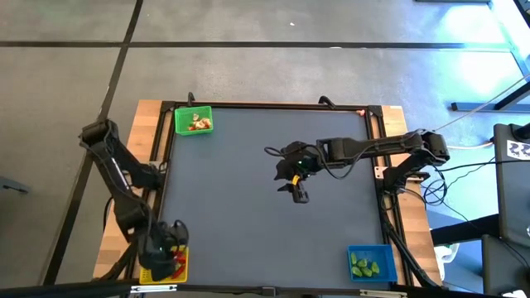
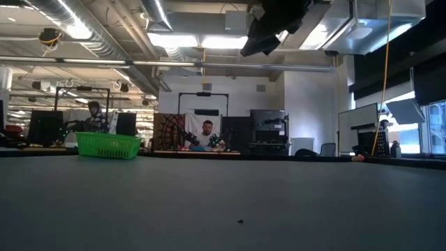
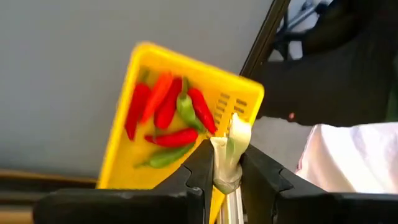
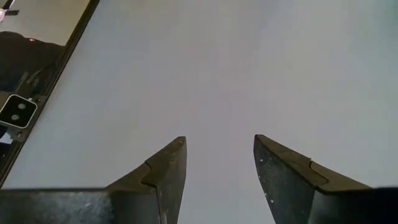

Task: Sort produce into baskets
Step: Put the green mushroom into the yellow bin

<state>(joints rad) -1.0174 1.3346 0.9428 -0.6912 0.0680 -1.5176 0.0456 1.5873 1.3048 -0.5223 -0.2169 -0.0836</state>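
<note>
The yellow basket (image 3: pixel 180 118) stands at the table's near left corner (image 1: pixel 166 266) and holds several red and green pepper-shaped pieces (image 3: pixel 168 121). Just above it hovers my left gripper (image 3: pixel 227 163), also seen from overhead (image 1: pixel 170 247), shut on a small pale white-and-green produce piece (image 3: pixel 235 138). The green basket (image 1: pixel 193 121) at the far left holds a few pale and red pieces. The blue basket (image 1: pixel 370 261) at the near right holds green pieces. My right gripper (image 4: pixel 219 163) hangs open over the bare middle of the mat (image 1: pixel 296 192), nothing between its fingers. My left gripper pinches the pale piece's lower part (image 3: pixel 227 174) between its two fingers. The fingers slant down from above, toward the yellow basket. The piece's white-and-green end (image 3: pixel 237 127) sticks out past the fingertips, clear of the basket and the table.
The dark mat (image 1: pixel 273 240) is bordered by a black frame and wooden strips (image 1: pixel 149 132). In the low view the green basket (image 2: pixel 108 145) stands at the far left, and a person sits in the room beyond the table (image 2: pixel 206 132).
</note>
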